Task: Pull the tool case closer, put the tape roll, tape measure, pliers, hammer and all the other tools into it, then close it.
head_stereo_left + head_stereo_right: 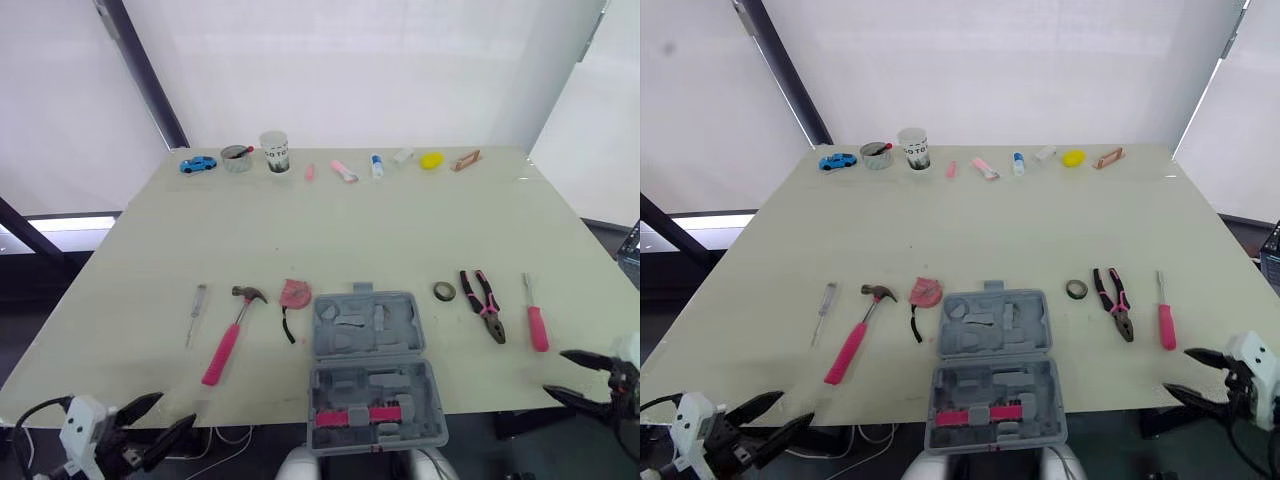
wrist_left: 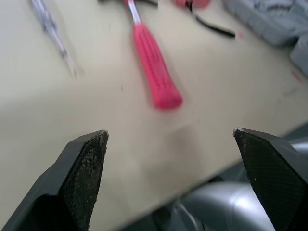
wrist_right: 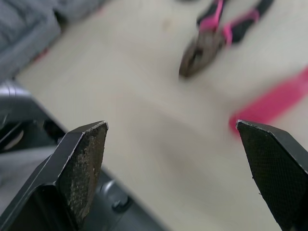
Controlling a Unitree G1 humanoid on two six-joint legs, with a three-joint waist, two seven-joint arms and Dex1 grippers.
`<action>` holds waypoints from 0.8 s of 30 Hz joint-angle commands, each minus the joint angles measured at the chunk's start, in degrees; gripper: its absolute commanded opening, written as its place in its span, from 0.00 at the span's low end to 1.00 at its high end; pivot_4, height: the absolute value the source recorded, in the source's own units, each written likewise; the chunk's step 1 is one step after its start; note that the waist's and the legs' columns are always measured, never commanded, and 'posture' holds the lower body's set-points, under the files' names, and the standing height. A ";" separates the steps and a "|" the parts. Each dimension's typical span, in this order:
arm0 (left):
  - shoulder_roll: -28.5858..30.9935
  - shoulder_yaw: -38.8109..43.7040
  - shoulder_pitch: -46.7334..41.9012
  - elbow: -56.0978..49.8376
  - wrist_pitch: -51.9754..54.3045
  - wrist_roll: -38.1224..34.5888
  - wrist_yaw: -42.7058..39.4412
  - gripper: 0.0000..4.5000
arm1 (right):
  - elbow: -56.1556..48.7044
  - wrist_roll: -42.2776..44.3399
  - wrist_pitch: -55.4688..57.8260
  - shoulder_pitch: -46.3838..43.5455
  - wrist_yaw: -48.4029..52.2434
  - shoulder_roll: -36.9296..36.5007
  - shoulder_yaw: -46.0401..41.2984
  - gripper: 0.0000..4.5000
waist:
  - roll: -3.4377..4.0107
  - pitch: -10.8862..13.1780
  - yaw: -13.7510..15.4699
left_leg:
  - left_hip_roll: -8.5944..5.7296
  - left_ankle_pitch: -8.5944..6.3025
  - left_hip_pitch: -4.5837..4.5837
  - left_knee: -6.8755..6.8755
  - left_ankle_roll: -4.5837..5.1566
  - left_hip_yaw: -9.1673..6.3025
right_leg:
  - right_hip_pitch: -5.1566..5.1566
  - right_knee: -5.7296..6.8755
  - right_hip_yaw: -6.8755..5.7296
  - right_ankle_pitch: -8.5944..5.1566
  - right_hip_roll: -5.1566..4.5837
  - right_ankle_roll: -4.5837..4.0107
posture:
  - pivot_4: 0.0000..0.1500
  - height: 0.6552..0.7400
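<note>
The tool case (image 1: 370, 370) lies open at the table's (image 1: 350, 230) near edge, hammer (image 1: 228, 335) left, pliers (image 1: 483, 303) right, while the left gripper (image 1: 168, 415) and right gripper (image 1: 557, 373) hover with fingers spread.

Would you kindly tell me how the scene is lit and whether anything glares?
Left eye view: soft, even light before a bright white backdrop; the table shows no glare, and the hammer casts hardly any shadow. Left wrist view: no glare either.
</note>
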 commanded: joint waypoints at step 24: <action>1.78 -7.84 -13.63 -29.64 11.98 -14.91 -0.26 1.00 | 17.68 -32.12 15.64 -58.26 -1.70 8.26 46.74 0.41 | 0.02 0.10 0.16 | -0.07 0.01 -0.34 -0.02 0.00 -0.10 | -0.21 -0.01 -0.10 0.29 0.01 -0.07 | 1.00 1.00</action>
